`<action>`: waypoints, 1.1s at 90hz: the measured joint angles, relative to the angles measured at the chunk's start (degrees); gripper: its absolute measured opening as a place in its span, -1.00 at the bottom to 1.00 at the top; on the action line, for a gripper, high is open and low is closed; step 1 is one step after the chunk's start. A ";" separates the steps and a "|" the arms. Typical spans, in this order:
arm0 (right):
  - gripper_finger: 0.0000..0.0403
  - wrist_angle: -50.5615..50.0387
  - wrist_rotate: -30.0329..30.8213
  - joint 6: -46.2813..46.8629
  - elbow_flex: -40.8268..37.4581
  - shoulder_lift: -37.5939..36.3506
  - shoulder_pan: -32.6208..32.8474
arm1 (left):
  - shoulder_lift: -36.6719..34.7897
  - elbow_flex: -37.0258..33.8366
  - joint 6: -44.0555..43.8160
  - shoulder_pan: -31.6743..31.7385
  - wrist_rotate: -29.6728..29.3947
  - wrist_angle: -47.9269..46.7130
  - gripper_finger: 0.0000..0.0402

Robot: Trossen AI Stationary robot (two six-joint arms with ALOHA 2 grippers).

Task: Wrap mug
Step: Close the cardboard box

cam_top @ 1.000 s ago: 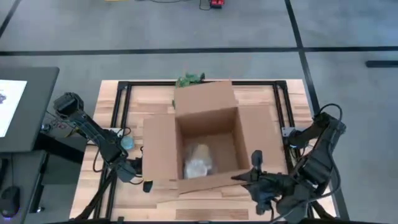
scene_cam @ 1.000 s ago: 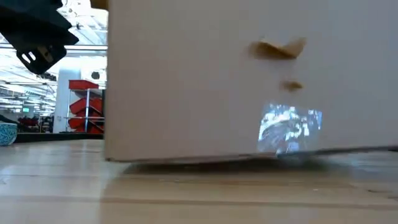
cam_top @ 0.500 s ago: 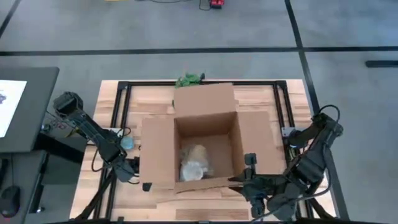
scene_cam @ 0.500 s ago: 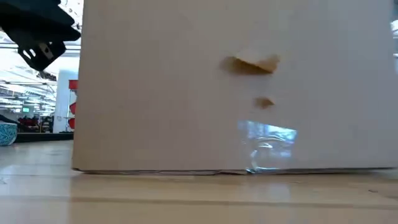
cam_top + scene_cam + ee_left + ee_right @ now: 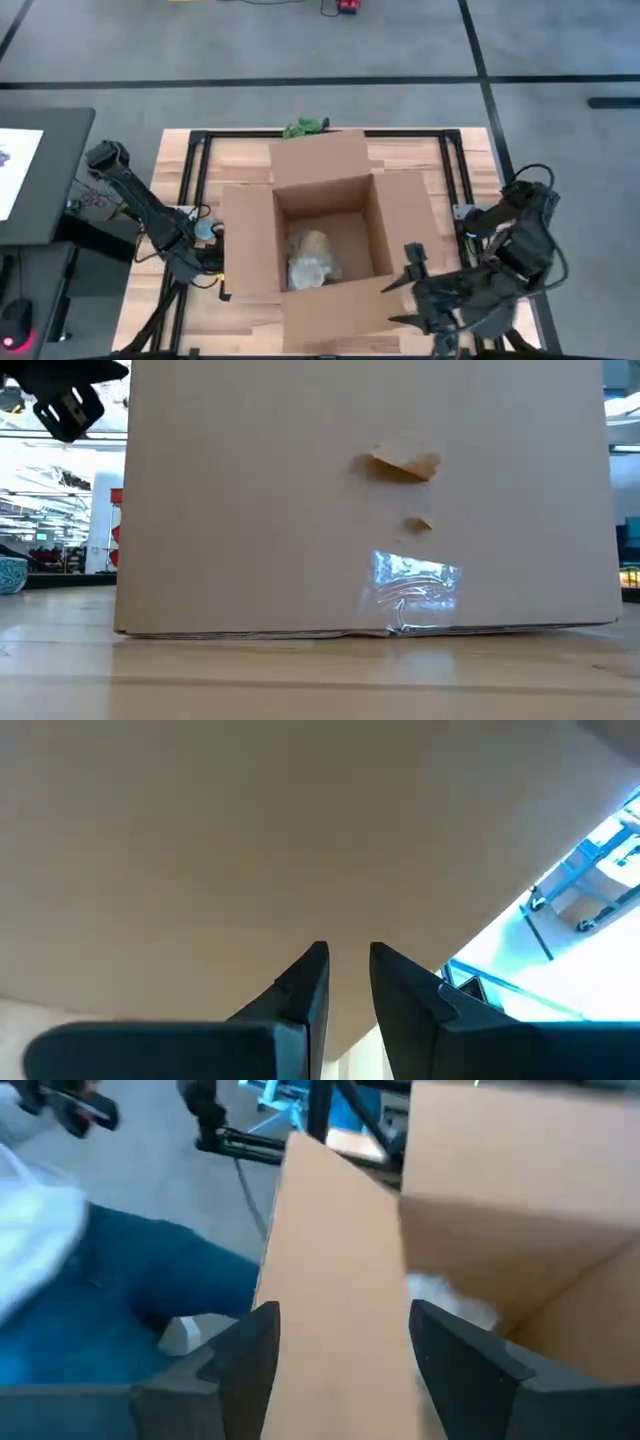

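An open cardboard box (image 5: 325, 235) stands in the middle of the wooden table (image 5: 420, 155), its four flaps spread outward, and the wrapped mug (image 5: 312, 260) lies as a pale, crumpled bundle on the box floor, toward the near wall. The left arm reaches in from the left edge of the table, its links angled down and inward, so that the left gripper (image 5: 218, 285) sits low at the near left corner of the box, right against the left flap. In the left wrist view its two dark fingers (image 5: 300, 995) stand close together with only a thin slit between them, pointing at plain cardboard that fills most of the picture; whether they pinch the flap's edge cannot be told. The right arm folds back on itself at the near right corner of the table, elbow out toward the right, forearm turned back toward the box. The right gripper (image 5: 408, 290) is spread wide just beside the near flap (image 5: 335, 305), and in the right wrist view that flap runs up between the parted fingers (image 5: 245, 1355) without either visibly pressing on it. A small teal bowl (image 5: 205, 229) rests on the table beside the left arm, and something green (image 5: 305, 127) lies at the far edge behind the box.
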 joint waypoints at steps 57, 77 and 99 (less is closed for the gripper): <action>-0.46 -17.90 -3.41 57.61 -30.20 0.33 8.35 | -8.95 0.00 25.52 1.55 -8.21 15.37 -1.00; -0.66 -20.45 12.58 65.05 -38.14 0.35 7.39 | -8.44 0.00 26.53 4.53 -7.93 16.17 -1.00; -0.70 -20.52 29.52 60.01 -34.93 0.33 6.81 | -8.43 0.00 30.07 5.81 -7.42 20.86 -1.00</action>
